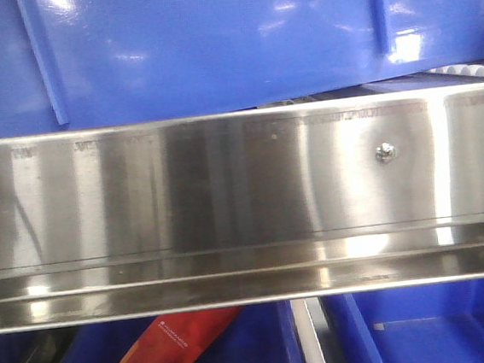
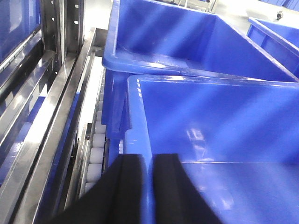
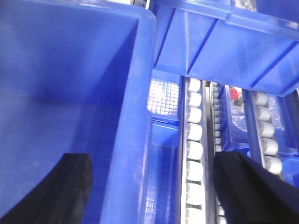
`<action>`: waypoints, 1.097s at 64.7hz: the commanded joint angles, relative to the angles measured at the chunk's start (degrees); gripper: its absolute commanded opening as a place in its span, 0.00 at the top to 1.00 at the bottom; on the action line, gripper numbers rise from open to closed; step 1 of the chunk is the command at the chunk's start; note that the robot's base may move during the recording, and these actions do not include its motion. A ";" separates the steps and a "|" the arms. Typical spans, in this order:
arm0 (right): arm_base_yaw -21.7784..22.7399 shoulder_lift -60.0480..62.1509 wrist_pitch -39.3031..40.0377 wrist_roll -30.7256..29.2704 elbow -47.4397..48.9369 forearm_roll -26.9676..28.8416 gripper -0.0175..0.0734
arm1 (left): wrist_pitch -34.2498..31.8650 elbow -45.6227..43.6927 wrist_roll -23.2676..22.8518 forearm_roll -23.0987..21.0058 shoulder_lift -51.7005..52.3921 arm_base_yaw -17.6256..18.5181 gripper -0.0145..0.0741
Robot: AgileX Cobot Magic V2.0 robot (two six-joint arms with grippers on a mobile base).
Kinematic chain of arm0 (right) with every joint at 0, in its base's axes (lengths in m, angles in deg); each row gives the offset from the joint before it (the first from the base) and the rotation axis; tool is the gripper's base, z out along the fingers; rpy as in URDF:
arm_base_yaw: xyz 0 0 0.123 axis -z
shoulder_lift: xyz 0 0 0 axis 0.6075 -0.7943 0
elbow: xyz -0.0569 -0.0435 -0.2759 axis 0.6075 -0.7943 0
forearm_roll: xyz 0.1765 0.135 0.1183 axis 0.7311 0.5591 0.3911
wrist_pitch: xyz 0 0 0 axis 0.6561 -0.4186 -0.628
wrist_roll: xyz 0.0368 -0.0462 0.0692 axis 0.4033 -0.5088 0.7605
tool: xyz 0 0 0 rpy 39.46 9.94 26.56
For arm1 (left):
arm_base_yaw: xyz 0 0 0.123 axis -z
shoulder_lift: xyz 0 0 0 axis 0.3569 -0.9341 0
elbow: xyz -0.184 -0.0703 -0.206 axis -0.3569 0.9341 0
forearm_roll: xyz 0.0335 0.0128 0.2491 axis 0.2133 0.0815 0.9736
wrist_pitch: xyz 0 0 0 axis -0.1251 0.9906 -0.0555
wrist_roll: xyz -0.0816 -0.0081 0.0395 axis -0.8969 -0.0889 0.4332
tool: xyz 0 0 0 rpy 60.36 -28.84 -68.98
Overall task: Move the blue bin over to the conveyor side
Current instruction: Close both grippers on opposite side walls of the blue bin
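The blue bin (image 1: 211,38) fills the top of the front view, its glossy wall showing two raised ribs. In the left wrist view my left gripper (image 2: 147,161) is shut on the bin's (image 2: 210,121) thick left rim, one black finger (image 2: 124,186) outside and one inside. Seen from the right wrist, my right gripper (image 3: 154,158) is open and straddles the bin's (image 3: 56,84) right wall, with one finger (image 3: 65,191) inside and the other over the rollers, neither touching it. The conveyor side is in view.
A stainless-steel rail (image 1: 227,200) with screws crosses the front view. Below it are lower blue tubs and a red packet (image 1: 168,352). White rollers (image 3: 195,135) run beside the bin. Another blue tub (image 2: 187,42) sits right behind it, and metal rack rails (image 2: 42,116) stand to the left.
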 commanded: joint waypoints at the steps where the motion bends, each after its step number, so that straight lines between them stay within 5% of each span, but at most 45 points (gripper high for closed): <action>1: -0.06 -0.30 0.78 0.28 0.63 -0.91 0.34 | -1.29 -0.57 0.17 -0.53 -0.05 0.27 0.54; 6: -0.06 -0.71 0.78 0.28 0.63 -0.91 0.34 | -2.22 -0.57 0.17 -0.53 -0.32 0.27 0.45; 13: -0.06 -1.48 0.78 0.32 0.63 -0.91 0.34 | -1.73 -2.62 0.17 -0.80 -2.91 0.27 0.45; 39: 0.07 -1.70 0.78 0.53 0.63 -0.91 0.34 | 22.56 -21.53 -0.16 0.76 -18.85 0.27 0.46; 71: 0.77 -2.19 0.78 0.53 0.63 -0.91 0.34 | 26.44 -21.83 -4.51 2.63 -20.04 0.27 0.46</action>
